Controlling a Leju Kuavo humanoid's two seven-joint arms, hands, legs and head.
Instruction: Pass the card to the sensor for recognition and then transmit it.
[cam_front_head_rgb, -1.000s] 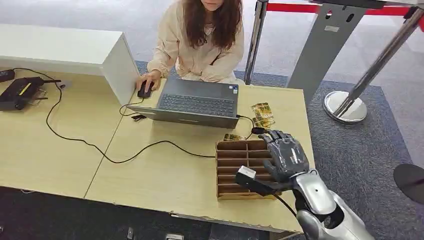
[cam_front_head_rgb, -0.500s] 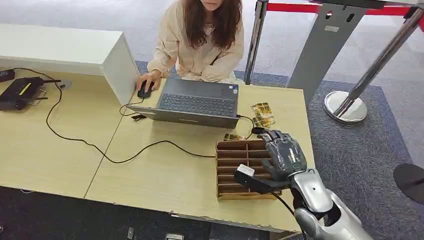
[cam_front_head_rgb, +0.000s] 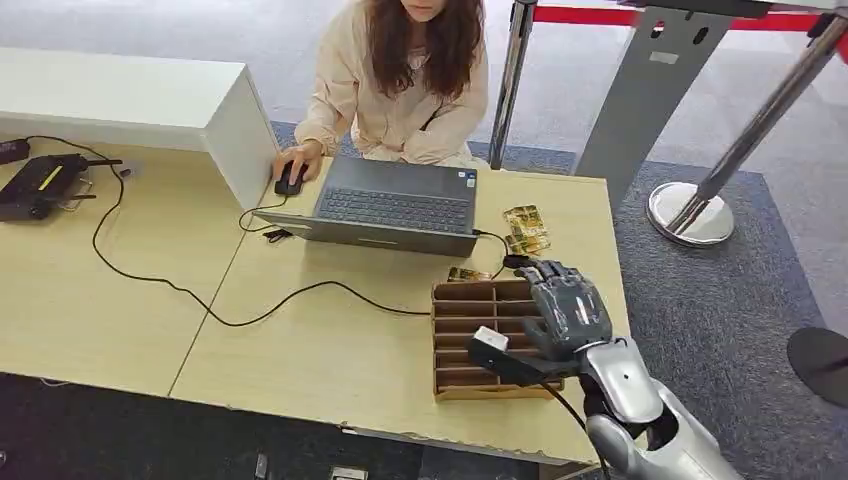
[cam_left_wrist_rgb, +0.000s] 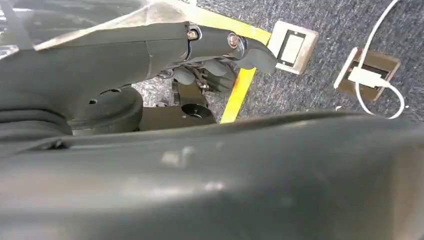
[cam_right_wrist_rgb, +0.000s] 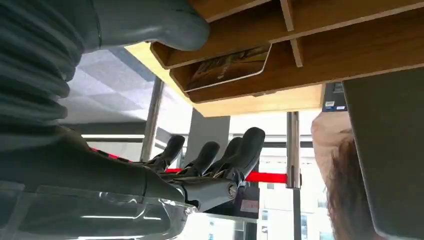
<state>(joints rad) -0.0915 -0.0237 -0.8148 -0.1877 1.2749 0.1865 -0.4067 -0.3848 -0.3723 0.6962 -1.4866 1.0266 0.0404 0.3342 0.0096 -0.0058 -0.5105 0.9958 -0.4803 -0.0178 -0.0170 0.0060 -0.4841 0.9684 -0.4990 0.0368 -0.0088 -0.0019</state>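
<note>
Right hand (cam_front_head_rgb: 566, 308) spread, holding nothing, hovering over wooden slotted tray (cam_front_head_rgb: 455, 345); card (cam_right_wrist_rgb: 227, 67) lying in a slot just beyond the thumb. Probably thin, light, stiff, slick: best pinched by exposed edge

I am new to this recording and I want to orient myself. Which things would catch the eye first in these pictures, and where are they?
The robot's right hand stands out first, fingers spread over the wooden slotted tray near the table's right end. Behind the tray, a person sits at an open laptop, one hand on a mouse. The right wrist view shows a card lying in one tray slot.
</note>
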